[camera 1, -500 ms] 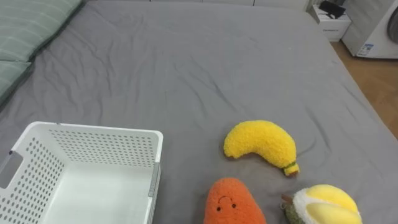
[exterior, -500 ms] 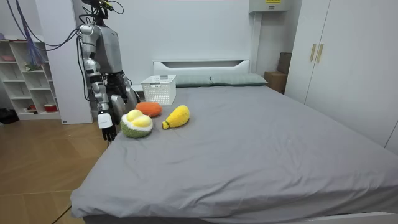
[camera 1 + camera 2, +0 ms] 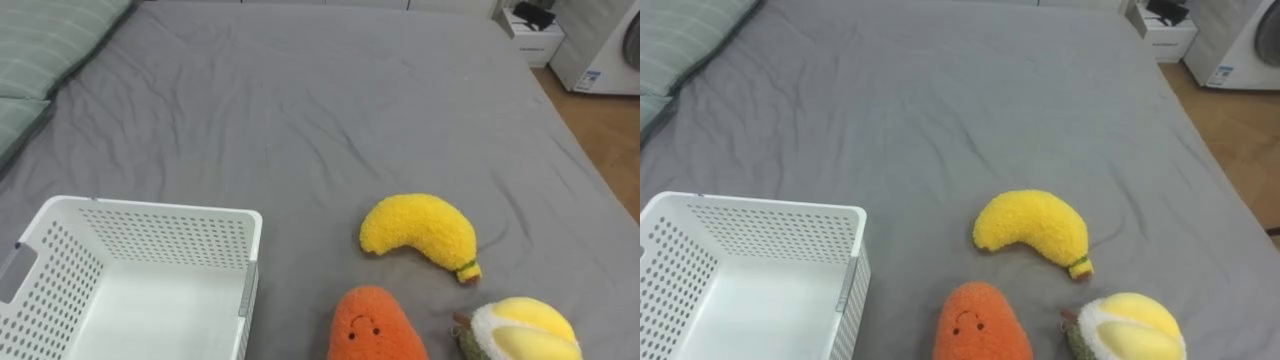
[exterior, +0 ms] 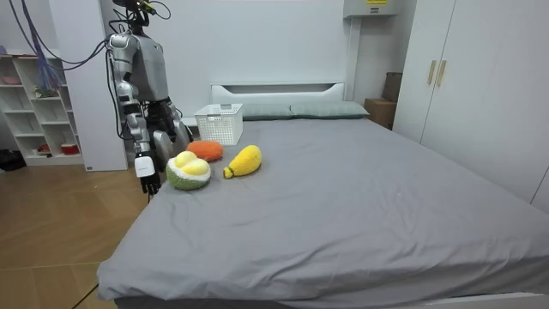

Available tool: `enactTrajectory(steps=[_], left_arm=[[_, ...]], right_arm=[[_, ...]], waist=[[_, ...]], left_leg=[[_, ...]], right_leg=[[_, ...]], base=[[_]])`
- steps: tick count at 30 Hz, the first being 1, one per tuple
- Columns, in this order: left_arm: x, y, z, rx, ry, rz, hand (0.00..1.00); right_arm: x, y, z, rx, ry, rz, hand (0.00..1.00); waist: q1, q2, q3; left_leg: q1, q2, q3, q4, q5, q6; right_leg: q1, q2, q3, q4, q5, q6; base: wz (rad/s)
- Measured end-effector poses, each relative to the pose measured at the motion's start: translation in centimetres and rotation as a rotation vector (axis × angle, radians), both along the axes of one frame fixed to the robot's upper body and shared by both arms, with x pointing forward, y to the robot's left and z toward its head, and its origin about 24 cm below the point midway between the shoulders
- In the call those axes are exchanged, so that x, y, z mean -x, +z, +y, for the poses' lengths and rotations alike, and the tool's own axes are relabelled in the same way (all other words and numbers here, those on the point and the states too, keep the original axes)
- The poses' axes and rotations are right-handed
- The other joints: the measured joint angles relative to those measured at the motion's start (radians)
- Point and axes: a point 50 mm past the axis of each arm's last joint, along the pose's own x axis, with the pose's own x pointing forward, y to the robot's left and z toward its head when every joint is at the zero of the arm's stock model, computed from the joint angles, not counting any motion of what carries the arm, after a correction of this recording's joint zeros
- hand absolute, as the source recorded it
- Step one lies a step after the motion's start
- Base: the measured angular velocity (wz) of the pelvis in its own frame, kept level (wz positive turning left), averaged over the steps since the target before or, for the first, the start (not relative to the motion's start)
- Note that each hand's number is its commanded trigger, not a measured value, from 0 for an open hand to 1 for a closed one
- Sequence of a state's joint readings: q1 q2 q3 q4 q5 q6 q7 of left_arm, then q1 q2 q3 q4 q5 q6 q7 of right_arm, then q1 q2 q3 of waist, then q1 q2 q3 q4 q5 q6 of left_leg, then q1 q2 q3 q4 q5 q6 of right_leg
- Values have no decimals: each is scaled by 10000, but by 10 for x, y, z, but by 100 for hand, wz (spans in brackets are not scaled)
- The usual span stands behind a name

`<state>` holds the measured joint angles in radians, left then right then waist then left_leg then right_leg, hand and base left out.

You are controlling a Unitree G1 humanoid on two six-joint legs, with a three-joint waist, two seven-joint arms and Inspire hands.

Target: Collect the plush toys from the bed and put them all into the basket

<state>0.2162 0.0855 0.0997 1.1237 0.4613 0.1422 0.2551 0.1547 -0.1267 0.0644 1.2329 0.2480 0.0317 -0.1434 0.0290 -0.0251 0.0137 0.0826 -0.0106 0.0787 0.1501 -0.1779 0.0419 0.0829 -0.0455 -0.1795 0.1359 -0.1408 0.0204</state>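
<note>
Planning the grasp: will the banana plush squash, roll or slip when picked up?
The banana plush looks fluffy, so probably soft, light and squashy. Curved and lying flat on the bed, it likely won't roll. Fuzzy pile should resist slipping.

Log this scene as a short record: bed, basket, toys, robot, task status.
bed: grey sheet, pillows at the robot's left
basket: white basket on the bed; no toy in the part that shows
toys: yellow banana plush, orange plush with a face, green-and-yellow plush, all on the sheet, right of the basket
robot: stands at the bed's side by the toys; right hand hangs low by the bed's edge
status: no toy collected yet
</note>
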Motion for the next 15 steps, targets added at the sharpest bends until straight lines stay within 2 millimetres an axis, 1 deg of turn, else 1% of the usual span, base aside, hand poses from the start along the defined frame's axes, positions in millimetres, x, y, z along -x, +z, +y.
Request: enactTrajectory(steps=[1, 4, 6, 9, 12, 13, 14, 15], left_arm=[[0, 0, 1, -24, 54, -11, 0], [1, 1, 2, -114, 154, -31, 0], [2, 1, 4, -214, 167, 9, 0], [6, 1, 6, -268, 427, 65, 0], [8, 2, 9, -304, 911, 35, 0], [9, 2, 11, -334, 1113, 14, 0], [11, 2, 12, -364, 1226, 13, 0], [15, 4, 16, -460, 1465, 17, 0]], right_arm=[[1, 0, 1, -85, -131, 1, 0], [3, -1, 2, -250, -302, 10, 0], [4, -1, 2, -314, -565, -43, 0], [10, -1, -2, -296, -1475, 0, 0], [9, 0, -8, -163, -2434, -90, 0], [10, 1, -11, -63, -2812, -70, 0], [11, 1, -13, -12, -3008, -56, 0], [12, 2, -16, 186, -3396, -77, 0]], waist=[[-3, -29, -13], [-45, -106, -12], [-84, -149, -33], [-199, -195, -28], [-273, -200, -29], [-311, -234, -24], [-344, -247, -39], [-468, -294, -78]], left_leg=[[10, 0, -1, -1, 0, 0], [16, -2, -19, -3, 2, 0], [19, -3, -13, -2, 2, 0], [181, -8, -2, -47, 1, 1], [338, -8, 1, -73, -4, 3], [347, -10, 3, -72, -3, 4], [355, -10, 3, -71, -2, 4], [384, -10, 3, -72, 0, 4]], right_leg=[[10, 1, -2, 12, 0, -1], [29, 2, -12, 27, 3, -1], [85, 2, -13, 33, 5, -1], [207, 3, 2, 12, 4, 4], [234, 1, 82, 17, -37, 13], [238, 1, 91, 29, -33, 11], [243, 2, 88, 29, -29, 9], [267, 3, 86, 35, -29, 8]], base=[[0], [0], [0], [0], [-5], [-6], [0], [0]])
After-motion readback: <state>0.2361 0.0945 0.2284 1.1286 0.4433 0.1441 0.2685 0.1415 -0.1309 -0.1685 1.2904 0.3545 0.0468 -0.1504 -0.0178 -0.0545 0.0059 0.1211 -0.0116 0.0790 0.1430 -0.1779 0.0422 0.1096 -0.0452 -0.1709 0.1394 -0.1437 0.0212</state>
